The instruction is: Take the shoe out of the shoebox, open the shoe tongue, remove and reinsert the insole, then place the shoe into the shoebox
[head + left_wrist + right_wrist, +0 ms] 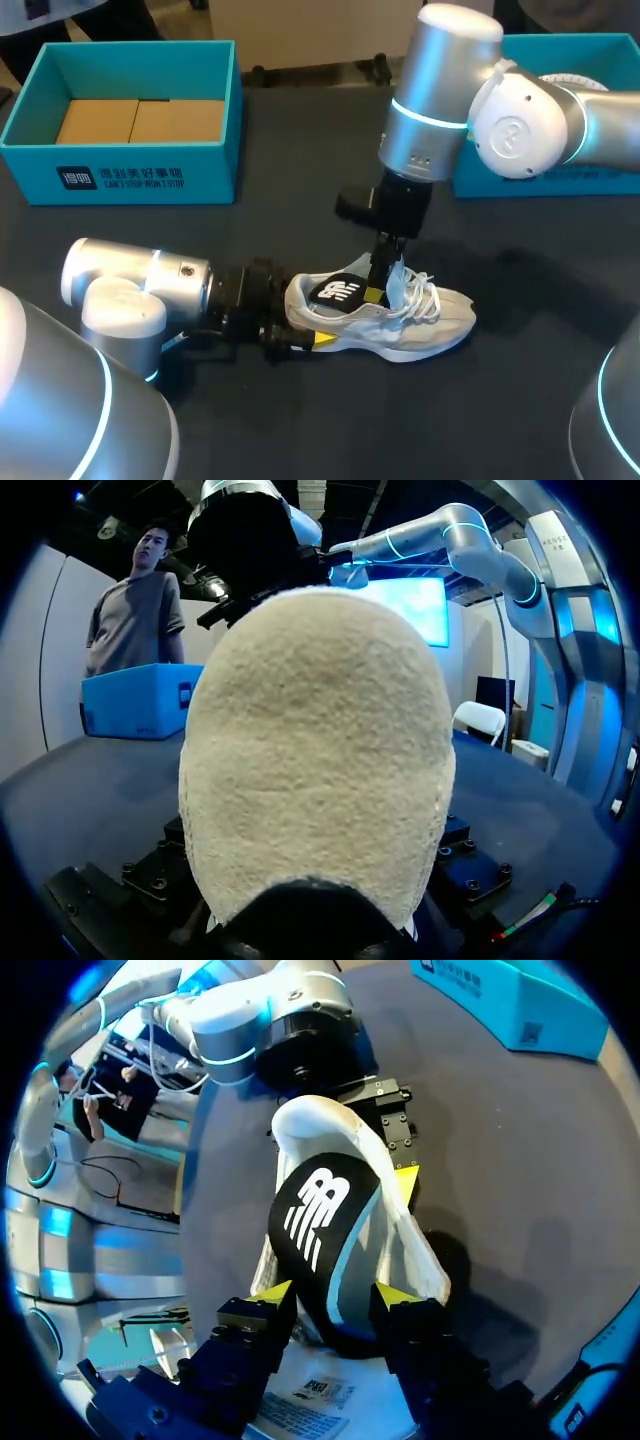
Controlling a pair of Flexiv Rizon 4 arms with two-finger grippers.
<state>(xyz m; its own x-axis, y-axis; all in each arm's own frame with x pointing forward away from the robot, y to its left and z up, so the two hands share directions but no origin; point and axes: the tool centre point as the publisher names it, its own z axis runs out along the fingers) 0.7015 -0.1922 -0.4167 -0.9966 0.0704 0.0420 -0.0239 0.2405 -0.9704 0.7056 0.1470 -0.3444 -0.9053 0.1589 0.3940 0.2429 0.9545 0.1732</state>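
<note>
In the head view, a pale shoe (420,325) with white laces (425,295) is seen lying on its sole on the dark tabletop (520,420), out of the blue shoebox (120,180). The shoebox is set well apart at the far left, and brown card is seen inside it. A second blue box (590,182) is set at the far right. The heel of the shoe is held by the left claw (312,325), which is laid low along the tabletop. The right claw (378,292) is pointed down into the mouth of the shoe. A black insole (333,291) with a white mark is seen sticking up out of the shoe, just beside that claw. In the left wrist view, nearly everything is filled by the fuzzy cream heel of the shoe (315,750), and the left claw's tips are hidden behind it. In the right wrist view, the insole (320,1220) is pinched from two sides by the right claw (330,1295), and it is bent into a curve between the yellow tips. The shoe (410,1250) is seen under the insole, with the left claw pressed against its heel at the far end.
</note>
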